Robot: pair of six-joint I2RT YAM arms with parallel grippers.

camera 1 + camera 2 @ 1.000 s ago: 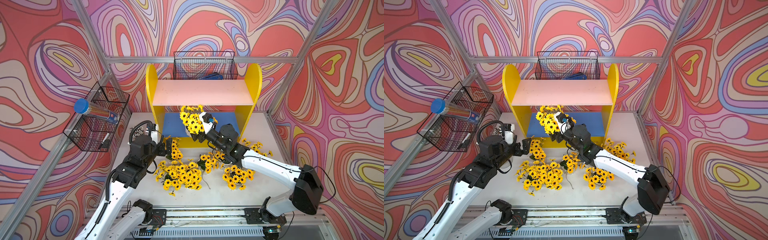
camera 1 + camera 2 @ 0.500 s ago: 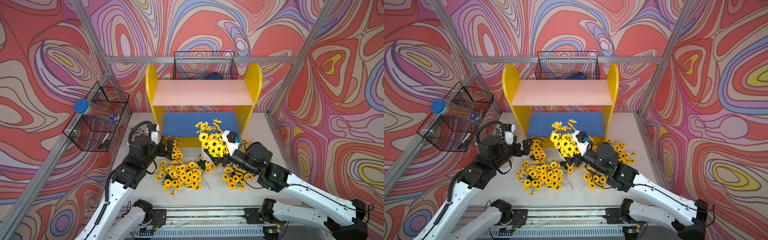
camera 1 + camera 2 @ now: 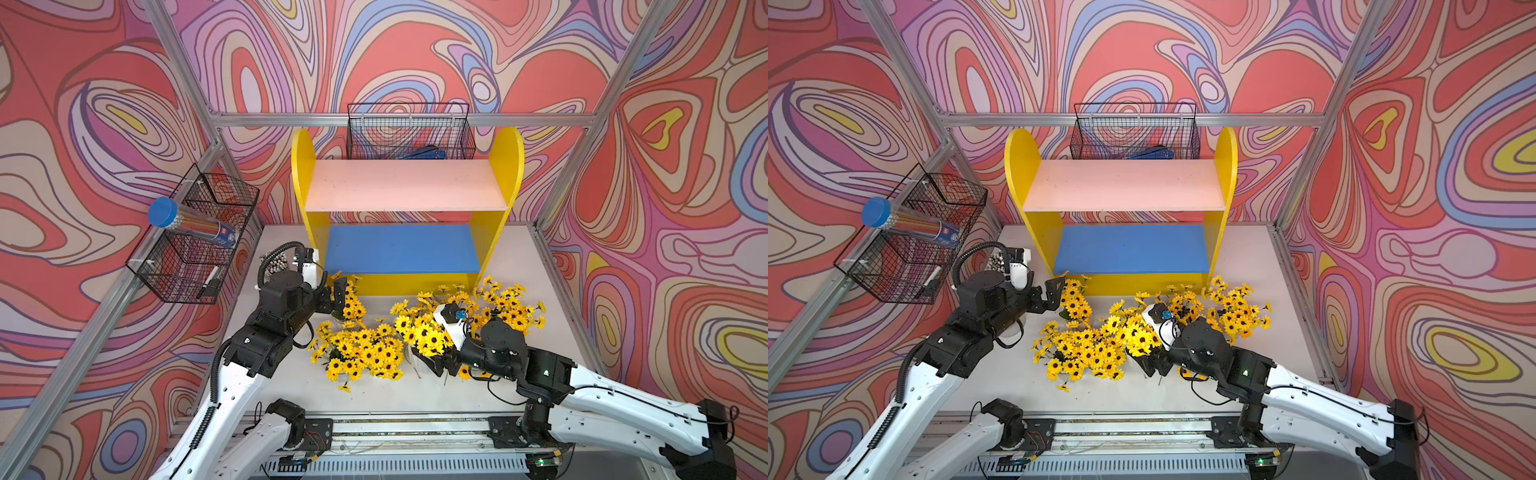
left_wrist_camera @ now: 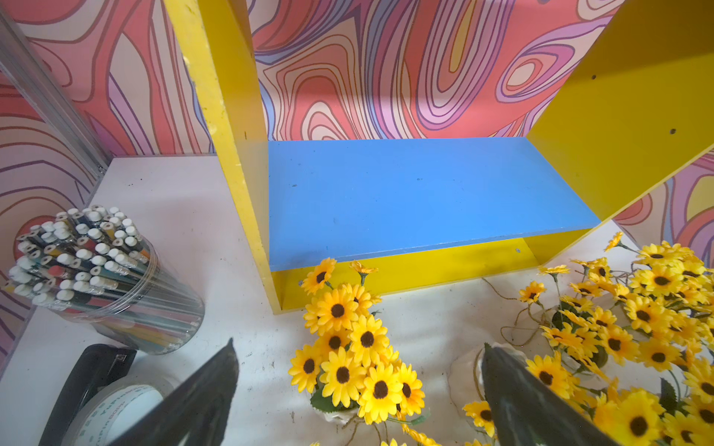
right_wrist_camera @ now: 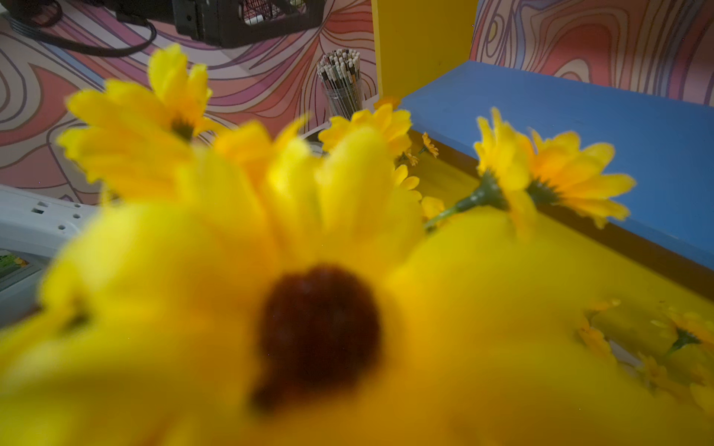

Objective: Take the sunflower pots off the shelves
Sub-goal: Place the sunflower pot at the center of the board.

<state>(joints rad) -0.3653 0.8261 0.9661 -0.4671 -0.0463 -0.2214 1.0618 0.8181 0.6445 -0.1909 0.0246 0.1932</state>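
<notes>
Yellow shelf unit [image 3: 405, 187] with rounded side panels, a pink upper board and a blue lower board, at the back of the pale worktop [image 3: 519, 257]. The small white ribbed sunflower pots [image 3: 365, 353], with yellow dark-centred artificial blooms, cluster on the worktop in front of it. The right tool [image 3: 438, 362], low among them, grips one sunflower pot [image 3: 419, 334]; its blooms fill the right wrist view. The left tool [image 4: 358, 343] stands wide, its jaws empty, above and short of another bunch [image 4: 347, 367].

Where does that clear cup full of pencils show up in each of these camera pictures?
Top view: cup of pencils on the table beside the yellow side panel.
Top view: cup, same spot.
Left wrist: cup beside that panel.
Right wrist: cup beyond blurred sunflowers.
Shared landmark: blue lower board.
</notes>
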